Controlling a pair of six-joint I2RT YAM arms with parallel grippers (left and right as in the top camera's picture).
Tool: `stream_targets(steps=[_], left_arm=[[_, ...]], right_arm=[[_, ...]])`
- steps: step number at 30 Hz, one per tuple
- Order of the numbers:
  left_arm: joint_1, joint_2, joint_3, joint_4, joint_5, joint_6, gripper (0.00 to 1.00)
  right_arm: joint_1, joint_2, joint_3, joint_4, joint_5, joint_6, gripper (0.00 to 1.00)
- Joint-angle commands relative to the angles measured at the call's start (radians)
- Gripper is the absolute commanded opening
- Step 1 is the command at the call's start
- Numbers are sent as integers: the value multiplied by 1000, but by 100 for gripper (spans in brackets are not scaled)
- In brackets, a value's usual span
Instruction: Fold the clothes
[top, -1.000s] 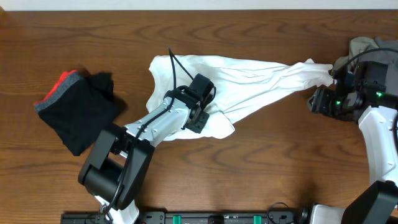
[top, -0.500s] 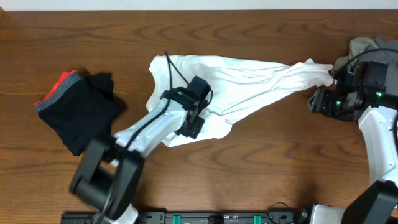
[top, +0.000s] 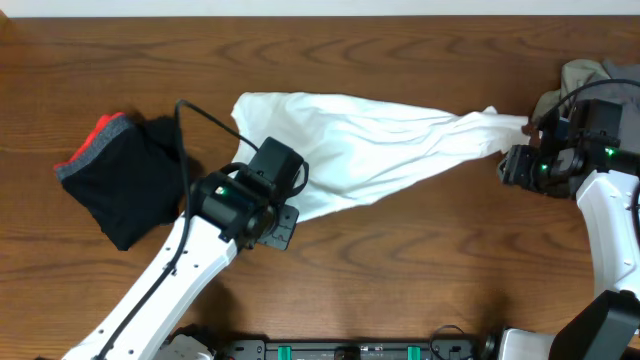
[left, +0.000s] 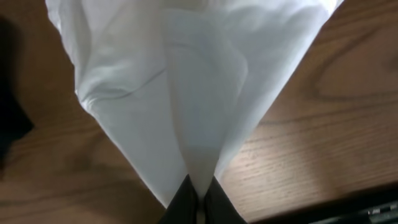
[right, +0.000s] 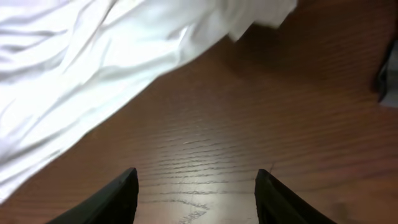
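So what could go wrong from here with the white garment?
1. The left gripper pinches only a narrow tip of the white garment; it may slip out under tension.
2. The right gripper is open and off the cloth, so pulling may drag the garment bunched instead of spreading it.
3. The black garment lies close beside the left arm and could get swept.

Ovhd top-down; wrists close on cloth (top: 370, 140)
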Motion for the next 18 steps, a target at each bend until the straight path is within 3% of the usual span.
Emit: stream_targets(steps=[1, 5, 10, 18], left_arm=[[2, -19, 16, -37, -100, -52, 6], [2, -25, 16, -64, -253, -153, 6], [2, -24, 16, -27, -253, -152, 6], [2, -24, 16, -8, -249, -152, 6]], right_arm=[[8, -5, 3, 1, 24, 2, 60], [8, 19, 0, 14, 43, -5, 59], [10, 93, 0, 105, 43, -5, 59], [10, 268, 0, 402, 26, -5, 59]])
